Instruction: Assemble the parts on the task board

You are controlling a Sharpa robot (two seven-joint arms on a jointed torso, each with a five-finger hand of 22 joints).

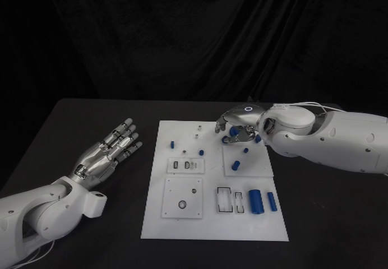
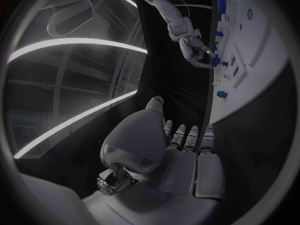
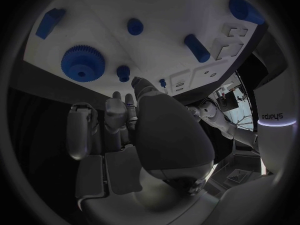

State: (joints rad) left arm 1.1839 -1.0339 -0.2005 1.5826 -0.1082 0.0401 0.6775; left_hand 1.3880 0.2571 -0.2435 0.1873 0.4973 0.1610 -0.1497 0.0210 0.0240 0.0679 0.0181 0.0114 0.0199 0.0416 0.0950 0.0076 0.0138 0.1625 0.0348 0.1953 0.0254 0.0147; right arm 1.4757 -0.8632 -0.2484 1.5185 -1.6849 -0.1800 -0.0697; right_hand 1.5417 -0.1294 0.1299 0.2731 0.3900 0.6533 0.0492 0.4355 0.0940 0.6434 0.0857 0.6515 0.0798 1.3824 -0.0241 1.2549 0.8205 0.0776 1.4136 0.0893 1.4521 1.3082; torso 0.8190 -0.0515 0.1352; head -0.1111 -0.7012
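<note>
The white task board (image 1: 214,218) lies mid-table with blue parts on it. My right hand (image 1: 237,124) hovers over its far right corner, fingers pointing down at a blue gear (image 3: 82,63) and a small blue peg (image 3: 124,72); it holds nothing. Close by are a blue peg (image 1: 236,165) and a short cylinder (image 3: 196,47). Two longer blue cylinders (image 1: 255,202) lie near the board's right edge. My left hand (image 1: 113,148) hovers over the table left of the board, fingers spread and empty. From the left wrist, the left hand (image 2: 187,155) stays clear of the board (image 2: 250,50).
Small blue pegs (image 1: 171,144) stand on the board's far left part. White inset plates with slots and holes (image 1: 183,197) take up the board's middle and near half. Black table (image 1: 81,123) surrounds the board.
</note>
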